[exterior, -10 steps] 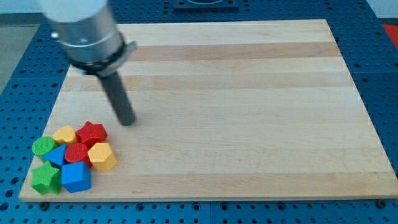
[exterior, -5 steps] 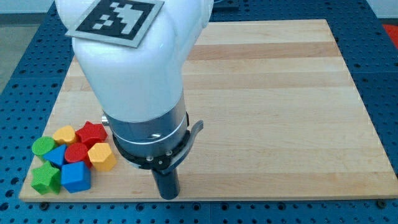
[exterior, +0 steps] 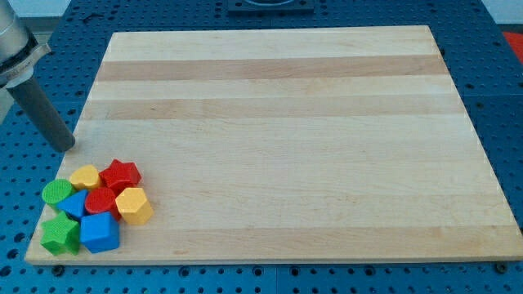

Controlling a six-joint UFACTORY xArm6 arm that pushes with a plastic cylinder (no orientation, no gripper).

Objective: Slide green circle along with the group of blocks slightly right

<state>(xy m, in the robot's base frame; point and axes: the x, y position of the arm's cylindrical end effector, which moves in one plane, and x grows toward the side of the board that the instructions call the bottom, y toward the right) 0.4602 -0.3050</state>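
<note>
Green circle (exterior: 56, 193) sits at the board's lower-left corner, on the 9 o'clock edge of a tight cluster of blocks, close to the wooden board's (exterior: 278, 147) left edge. Touching it at 3 o'clock is a blue block (exterior: 73, 204), shape unclear, mostly hidden among its neighbours. At 1 o'clock from the green circle lies a yellow block (exterior: 84, 177), heart-shaped, and beside that, at the cluster's 1 o'clock corner, a red star (exterior: 121, 174). A red round block (exterior: 101, 200) occupies the cluster's middle. A yellow hexagon (exterior: 134, 206) marks the 3 o'clock side. Along the bottom, a green star (exterior: 60, 235) sits at 6 o'clock from the green circle, with a blue cube (exterior: 100, 233) just to its right. All eight blocks pack together, touching. My tip (exterior: 64, 147) stands off the board on the blue perforated table (exterior: 33, 122), at 12 o'clock from the green circle, near it but apart and touching no block. The rod slants up toward 11 o'clock. No jaws on this rig: the rod ends plain.
</note>
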